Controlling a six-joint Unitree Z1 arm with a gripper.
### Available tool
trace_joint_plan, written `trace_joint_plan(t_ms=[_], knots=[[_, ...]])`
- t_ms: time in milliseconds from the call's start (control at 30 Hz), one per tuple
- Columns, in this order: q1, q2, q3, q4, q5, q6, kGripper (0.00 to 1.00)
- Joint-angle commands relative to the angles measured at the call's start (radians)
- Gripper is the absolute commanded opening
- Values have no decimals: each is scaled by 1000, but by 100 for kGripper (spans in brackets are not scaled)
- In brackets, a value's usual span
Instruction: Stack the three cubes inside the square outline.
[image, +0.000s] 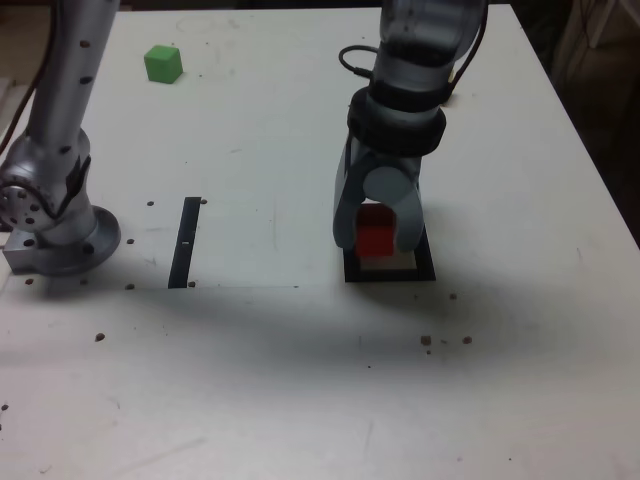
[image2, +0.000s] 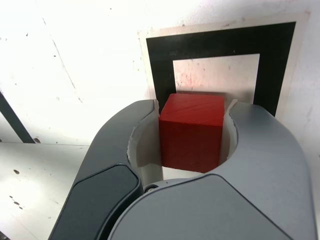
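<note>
Grey two-fingered metal claw (image2: 191, 106) is closed on a solid red cube (image2: 192, 132), one finger against each of two opposite sides, w/ no gap showing betw. fingers & cube. Cube's top face shows in the wrist view. Right by it is the square outline (image2: 222, 42), a thick black frame w/ a white centre, flat on the white table (image: 250, 380); in the exterior view the cube appears over the frame's white centre. Can't tell if the cube touches the surface.

Arm (image: 410, 70), silvery w/ dark bands, reaches down to the claw from the top of the exterior view; a thin black cable loops out beside it. Toward the exterior view's left, well apart from the frame, lies a thin straight black strip (image: 185, 243). Farther toward that side, the arm's round grey base (image: 75, 245) sits on the table. Solid green cube (image: 163, 64) rests near the table's far edge, upper left in the exterior view, well apart from claw & frame.
</note>
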Motion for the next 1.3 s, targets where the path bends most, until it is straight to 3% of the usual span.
trace_joint_plan(t_ms=[0,133,200,400,467,867,1267], knots=[[2,8,-6,-3,-2,2,39],[6,17,-7,-8,-3,3,39],[8,20,-7,-14,-2,4,44],[12,23,-6,-42,-2,29,86],[12,23,-5,-44,-3,33,92],[23,11,18,-41,-1,33,99],[105,-87,24,12,62,50,99]])
